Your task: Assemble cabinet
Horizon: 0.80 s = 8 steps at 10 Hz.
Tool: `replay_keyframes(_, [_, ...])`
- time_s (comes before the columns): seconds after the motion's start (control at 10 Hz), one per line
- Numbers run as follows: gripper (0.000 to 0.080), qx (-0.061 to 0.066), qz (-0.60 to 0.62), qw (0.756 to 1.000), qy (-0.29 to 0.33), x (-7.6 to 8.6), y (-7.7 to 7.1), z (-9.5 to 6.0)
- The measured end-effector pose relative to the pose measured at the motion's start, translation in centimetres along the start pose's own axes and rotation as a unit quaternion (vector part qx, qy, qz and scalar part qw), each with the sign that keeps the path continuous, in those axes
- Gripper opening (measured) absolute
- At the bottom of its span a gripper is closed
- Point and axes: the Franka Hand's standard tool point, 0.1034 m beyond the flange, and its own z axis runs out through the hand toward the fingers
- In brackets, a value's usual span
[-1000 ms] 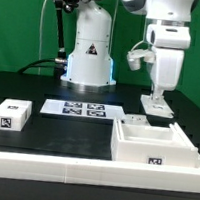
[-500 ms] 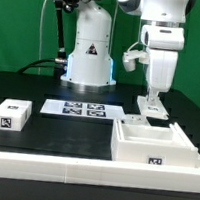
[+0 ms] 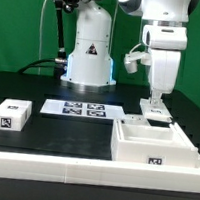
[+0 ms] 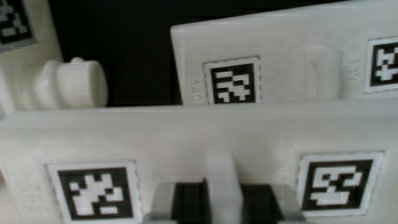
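- On the exterior view's left, a small white plastic block with black-and-white square tags sits alone on the black table, well apart from the other parts.
- Behind the middle of the table lies the marker board, flat, just in front of the arm's rounded white base.
- A long white ledge runs along the table's near edge.
- Toward the exterior view's right, the white arm's two-finger gripper points straight down, holding a small white panel just behind the cabinet.
- The cabinet, a large open white plastic box with a tag on its near wall, rests on the table at the exterior view's right, directly in front of the gripper.
- From the wrist, dark fingers flank a narrow white ridge on a tagged white wall. They pinch it.
- Beyond that wall is a second tagged white panel, with a rounded white knob beside it.
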Motion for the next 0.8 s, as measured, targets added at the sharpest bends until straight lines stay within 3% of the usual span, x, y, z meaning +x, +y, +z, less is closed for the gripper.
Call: replay_keyframes(0.8, [0.007, 0.004, 0.002, 1.0, 0.004, 0.26, 0.47, 0.71])
